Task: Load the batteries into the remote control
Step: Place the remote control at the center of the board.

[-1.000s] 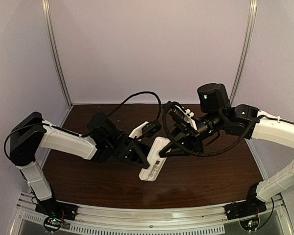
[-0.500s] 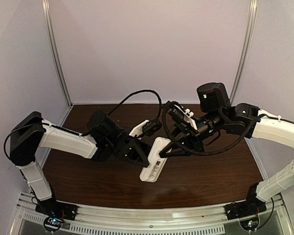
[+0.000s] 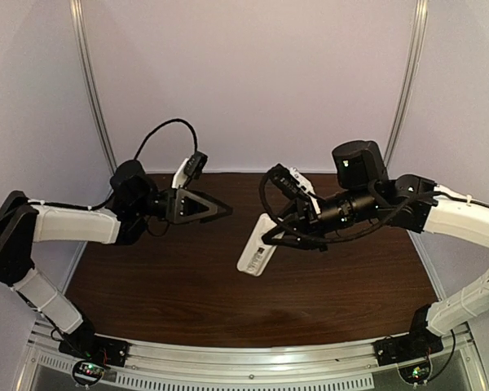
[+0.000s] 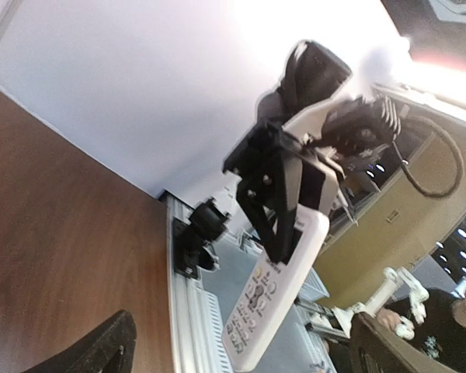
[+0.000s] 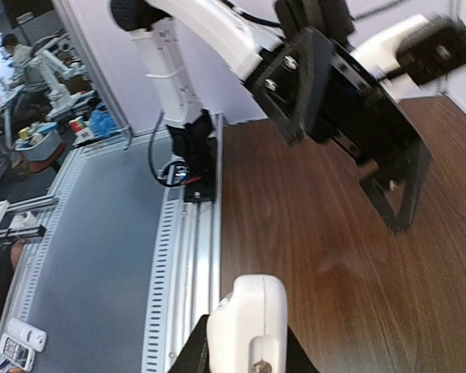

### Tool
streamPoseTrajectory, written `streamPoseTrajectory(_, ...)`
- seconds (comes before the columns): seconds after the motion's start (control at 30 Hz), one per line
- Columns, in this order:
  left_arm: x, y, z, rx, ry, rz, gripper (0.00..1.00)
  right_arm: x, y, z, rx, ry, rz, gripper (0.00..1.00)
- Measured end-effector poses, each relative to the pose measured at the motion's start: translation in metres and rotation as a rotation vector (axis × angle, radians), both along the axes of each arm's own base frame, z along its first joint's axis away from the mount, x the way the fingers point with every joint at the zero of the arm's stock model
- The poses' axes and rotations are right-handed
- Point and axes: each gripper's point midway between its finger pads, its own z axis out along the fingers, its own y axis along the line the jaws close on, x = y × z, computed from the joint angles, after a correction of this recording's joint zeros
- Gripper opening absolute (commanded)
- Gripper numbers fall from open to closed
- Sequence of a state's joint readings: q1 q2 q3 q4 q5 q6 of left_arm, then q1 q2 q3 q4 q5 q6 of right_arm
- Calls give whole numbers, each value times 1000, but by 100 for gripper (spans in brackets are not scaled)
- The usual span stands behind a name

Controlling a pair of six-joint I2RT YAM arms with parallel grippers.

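While the brown table [image 3: 187, 301] spreads beneath the 2 arms, the right gripper [image 3: 275, 231] clamps the upper end of the white remote control [image 3: 255, 252], holding it tilted in the air; the left gripper [image 3: 226, 210] hangs well apart, jaws spread wide.

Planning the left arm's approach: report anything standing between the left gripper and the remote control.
Nothing visible does. The left gripper hangs open, apart from the remote control, which the right gripper holds above the table; only open air lies between them.
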State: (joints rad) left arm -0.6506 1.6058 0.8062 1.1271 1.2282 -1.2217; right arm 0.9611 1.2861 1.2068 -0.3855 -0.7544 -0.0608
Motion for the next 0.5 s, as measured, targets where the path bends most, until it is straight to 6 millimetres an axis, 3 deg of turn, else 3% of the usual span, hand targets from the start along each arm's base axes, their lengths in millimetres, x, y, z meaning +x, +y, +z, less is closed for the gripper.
streamPoseTrajectory(0.23,73,25,37,109,-237,442,97,72,-25,-33,-131,-86,-381,1)
streamPoseTrajectory(0.37,102,42,20,270,-278,624,97,106,-30,-49,-200,-163,-525,3)
streamPoseTrajectory(0.5,117,64,-8,430,-263,743,97,142,-30,-84,-312,-242,-652,5)
